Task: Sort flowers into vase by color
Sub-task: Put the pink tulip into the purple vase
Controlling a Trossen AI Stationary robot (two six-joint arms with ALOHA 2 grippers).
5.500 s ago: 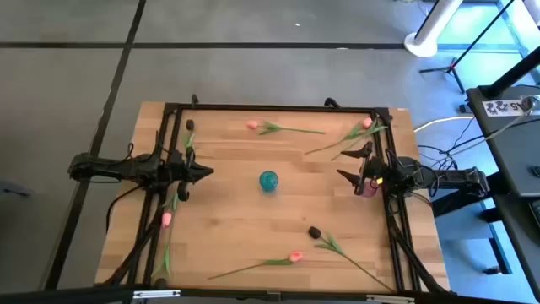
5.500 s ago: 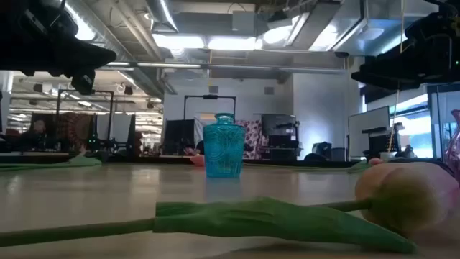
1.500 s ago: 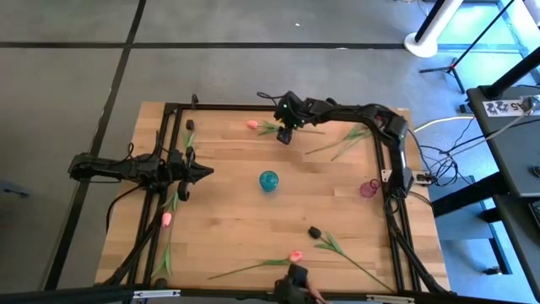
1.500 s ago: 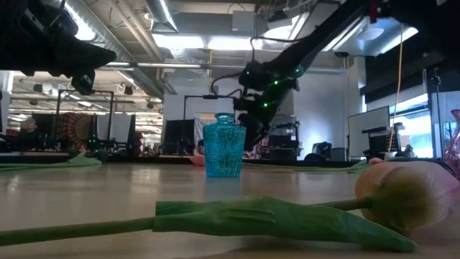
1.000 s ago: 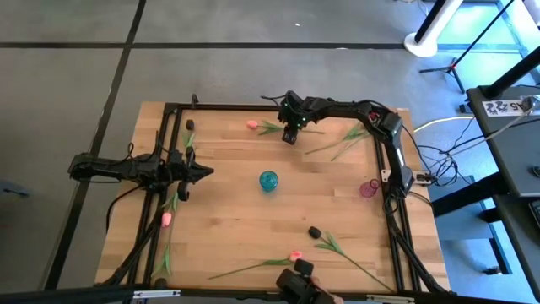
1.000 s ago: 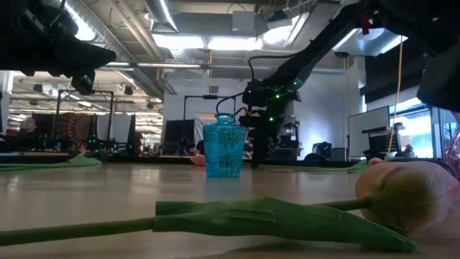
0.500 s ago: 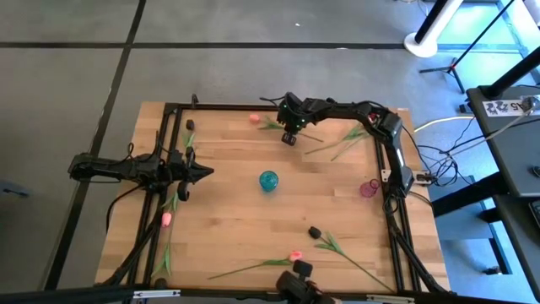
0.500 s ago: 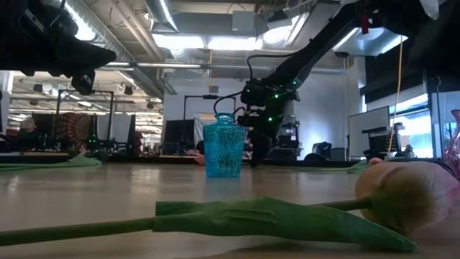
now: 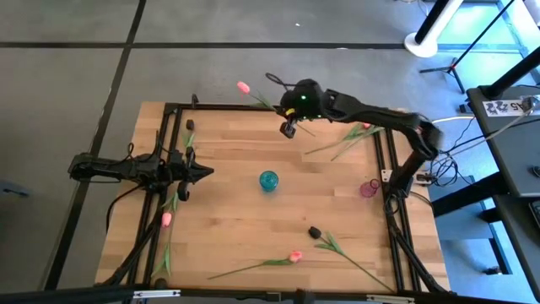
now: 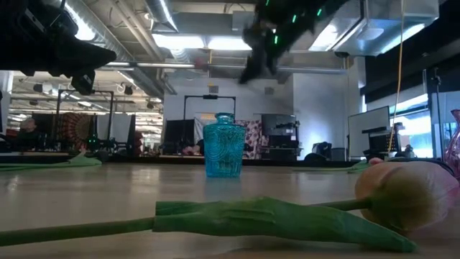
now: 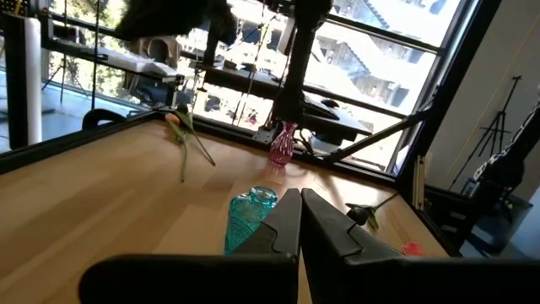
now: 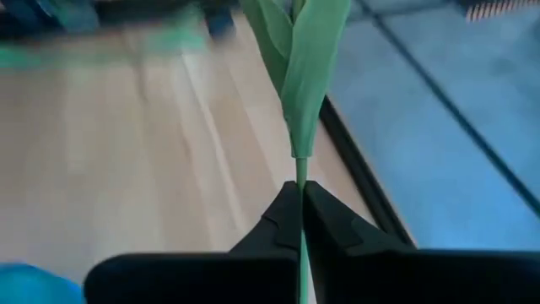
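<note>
Our right claw (image 9: 288,129) is raised over the far edge of the desk (image 9: 228,211), clamped on the thin green stem of a pink tulip (image 9: 244,87); the right wrist view shows the fingers pinched together with stem and leaf rising out between them. The pink head hangs out past the desk's far rim. The left claw (image 9: 202,172) waits at the left side, fingers pressed together on nothing.

Two vases stand ready: a blue vase (image 9: 268,180) near the middle and a pink vase (image 9: 369,187) by the right edge. Other flowers lie scattered around the desk, including a black-headed tulip (image 9: 314,231) near the front.

We judge the risks like this. The grip is on a slim stem, so the flower may swivel or slip during the carry. The long stem has to enter a narrow neck, and a skewed approach could tip the light vase. Which end leads is hard to judge from these views.
</note>
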